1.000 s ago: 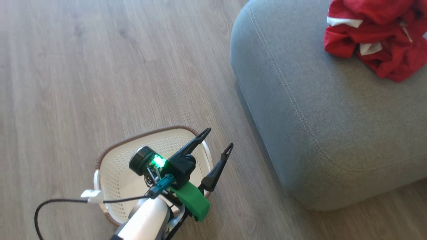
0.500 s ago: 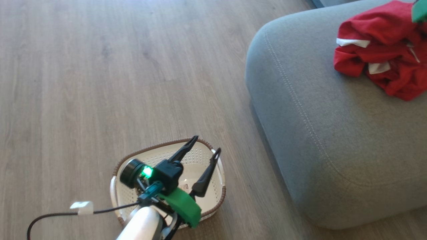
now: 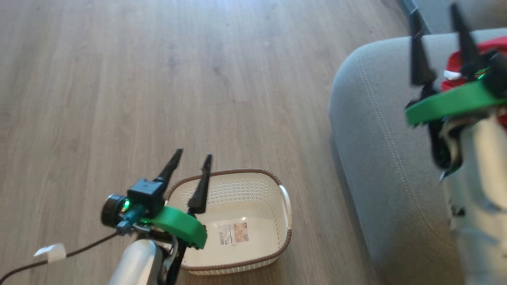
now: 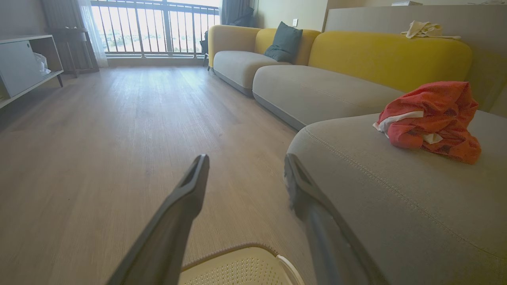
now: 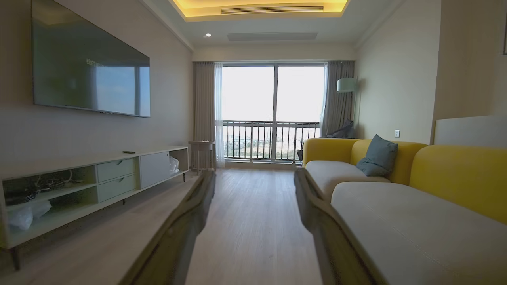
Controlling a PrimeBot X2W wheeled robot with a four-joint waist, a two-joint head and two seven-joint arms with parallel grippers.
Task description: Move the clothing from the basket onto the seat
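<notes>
Left gripper (image 3: 194, 153): fingers (image 4: 186, 202) spread to full width, nothing between them, nothing touched. Directly beneath, a little behind the tips: basket (image 3: 245, 190), standing on floor (image 3: 158, 79), its far rim under the gap between the fingers. On its bare bottom a label (image 3: 233, 233), right of the right-hand finger in head view.

Just right of the right-hand fingertip: rounded corner of seat (image 4: 435, 178), close but apart. Stitch line (image 4: 356, 164) running away from that tip along the seat edge. Strip of floor between basket and seat.

Ahead and right of left fingers, well past the tips: clothing (image 4: 431, 118), crumpled red heap with white trim, lying on seat, back from the corner.

Ahead and left of left fingers: open floor, wide, out to cabinet (image 4: 23, 67) at far left and balcony rail (image 4: 154, 27) at far end. Right of that, more grey sofa seats with yellow backs (image 4: 388, 59).

Right gripper (image 3: 433, 10): above seat, fingers equally wide apart, nothing held. In head view, clothing at the base of these fingers, mostly hidden by green mount (image 3: 447, 103); contact there not readable. In right wrist view, fingers pointing down the room toward window (image 5: 273, 111); floor between them, sofa to their right, TV (image 5: 91, 67) and cabinet to their left.
</notes>
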